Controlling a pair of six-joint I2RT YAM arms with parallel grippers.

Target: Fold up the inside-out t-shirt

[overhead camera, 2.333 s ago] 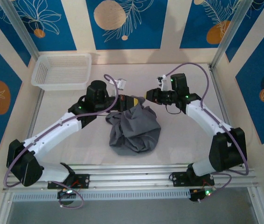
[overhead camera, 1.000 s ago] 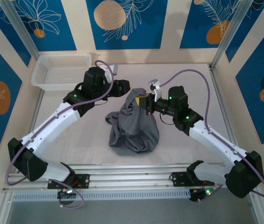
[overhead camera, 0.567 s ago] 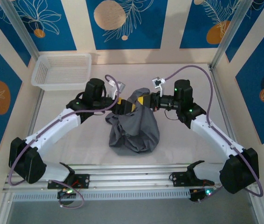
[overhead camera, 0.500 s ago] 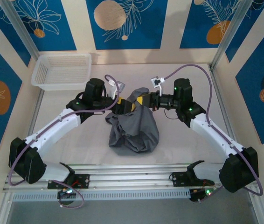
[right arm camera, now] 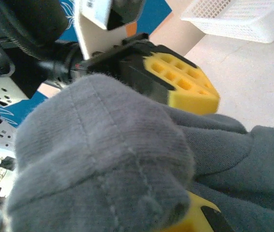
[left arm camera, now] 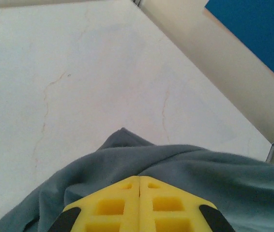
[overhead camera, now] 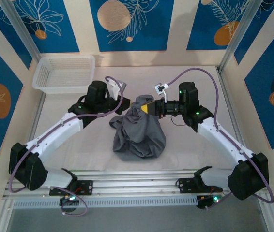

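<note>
From above, the t-shirt [overhead camera: 139, 133] is seen bunched at the middle of the bench [overhead camera: 79, 145]. Its long axis runs near to far, and its raised peak points to the far side, between the two wrists. Compared with half a second earlier, the left arm [overhead camera: 62, 129] is found with its wrist drawn slightly farther away. Both arms are bent at the elbow and angled inward, and the right fingers [overhead camera: 149, 107] are clenched on the peak. In the left wrist view, the left fingers [left arm camera: 113, 208] are pressed flush together, with grey cloth lying just beyond their tips. In the right wrist view, a wad of the t-shirt [right arm camera: 103, 154] is bunched over the right fingers [right arm camera: 197, 215], and the left fingers [right arm camera: 185, 82] are seen just behind it.
</note>
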